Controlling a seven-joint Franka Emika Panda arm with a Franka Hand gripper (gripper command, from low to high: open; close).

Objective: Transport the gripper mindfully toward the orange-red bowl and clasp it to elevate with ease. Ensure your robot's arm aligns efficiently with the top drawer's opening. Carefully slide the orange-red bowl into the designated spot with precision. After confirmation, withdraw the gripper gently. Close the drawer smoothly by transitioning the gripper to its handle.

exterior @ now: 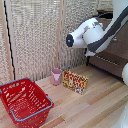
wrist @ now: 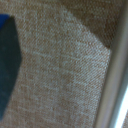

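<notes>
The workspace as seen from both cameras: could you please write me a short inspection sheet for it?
Surface: light wooden floor, planks bare between items.
Job's things: robot's arm reaches across in front of the dresser at the exterior view's right; the orange-red bowl, drawer opening and handle cannot be made out.
Clutter: red mesh basket at the exterior view's left, pink cup beside a colourful box.
Grippers: gripper not identifiable; the wrist view shows only a dark blue edge, woven fabric and a pale bar.
Cables: nothing seen.
Surroundings: woven screen wall behind.
</notes>
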